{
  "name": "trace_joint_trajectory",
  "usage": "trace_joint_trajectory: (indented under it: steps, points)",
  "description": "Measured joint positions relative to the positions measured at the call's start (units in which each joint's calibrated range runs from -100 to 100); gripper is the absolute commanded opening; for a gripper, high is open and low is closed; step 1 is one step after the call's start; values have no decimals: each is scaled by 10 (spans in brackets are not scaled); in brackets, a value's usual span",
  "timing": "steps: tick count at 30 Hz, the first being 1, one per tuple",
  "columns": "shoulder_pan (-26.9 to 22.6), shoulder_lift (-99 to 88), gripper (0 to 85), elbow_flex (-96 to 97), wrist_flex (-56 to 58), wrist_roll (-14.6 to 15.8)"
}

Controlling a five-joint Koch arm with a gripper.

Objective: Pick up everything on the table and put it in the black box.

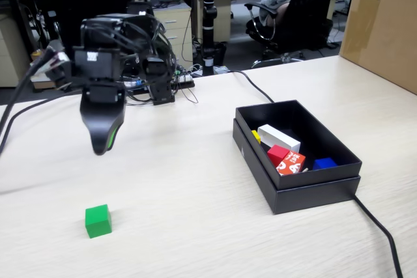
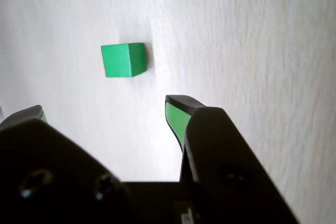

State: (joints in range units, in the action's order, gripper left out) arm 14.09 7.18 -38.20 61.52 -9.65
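Gripper (image 2: 105, 109) hangs over the table (image 1: 195, 226) with its jaws spread wide and nothing between them. Green cube (image 2: 123, 60) sits alone on bare wood at about 12 o'clock past the tips in the wrist view. Off at 3 o'clock in the fixed view, the black box (image 1: 313, 193) holds the red cube (image 1: 276, 153) and yellow cube (image 1: 256, 136).
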Motion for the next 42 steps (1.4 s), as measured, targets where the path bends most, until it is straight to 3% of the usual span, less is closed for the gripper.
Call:
trace_joint_trajectory:
  steps: [9, 31, 35, 38, 42]
  points:
    - [4, 234, 445, -141, -34, -11]
    - [9, 356, 443, -191, -60, -27]
    - [9, 357, 412, -192, -61, -30]
    - [9, 357, 327, -192, -61, -33]
    - [9, 361, 316, -192, -61, -39]
